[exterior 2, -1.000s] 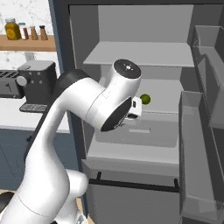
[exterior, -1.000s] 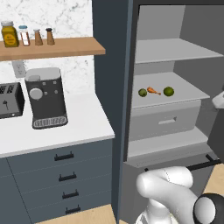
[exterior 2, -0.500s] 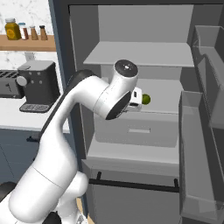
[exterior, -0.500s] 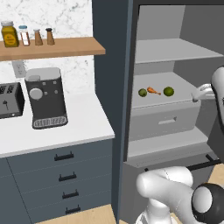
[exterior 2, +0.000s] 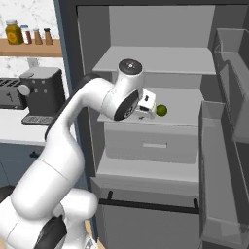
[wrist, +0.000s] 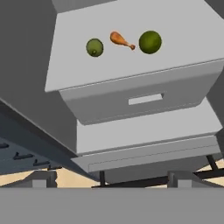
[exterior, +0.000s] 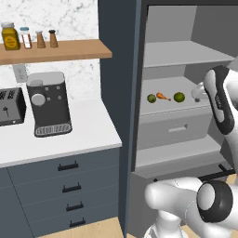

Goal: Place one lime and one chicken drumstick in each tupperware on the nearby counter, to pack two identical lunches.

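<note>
Left base view has the gripper (exterior: pixel 200 92) further in toward the fridge shelf (exterior: pixel 186 108) than half a second ago. It has come leftward from the right edge of the picture and now sits just right of the food. In the right base view the hand has lifted slightly, and the lime (exterior 2: pixel 161 110) just past it is less covered than before. The base hasn't moved; the background is identical across the pictures.

Jaws are wide apart with nothing between them, same as a second ago. Still in approach, no grasp started.

Task items, from the hand view, sit in a row on the middle shelf above the drawer (wrist: pixel 144 99):
- smaller lime (wrist: pixel 95 47) on one end
- chicken drumstick (wrist: pixel 121 40) in the middle, near both limes but apart from them
- larger lime (wrist: pixel 150 42) on the other end — judging by the left base view, this is the one nearest the gripper

The counter (exterior: pixel 83 128) is left of the fridge and carries a toaster (exterior: pixel 10 107) and a coffee machine (exterior: pixel 48 103).

What it means: nothing is packed yet, and this is the reach for the first pick. The camera looks up the shelf at all three items, so the hand is not yet lined up over any one of them. I'd expect the near lime to be the target, with more travel inward before closing. Only one drumstick is on this shelf; a second one has to come from elsewhere.
</note>
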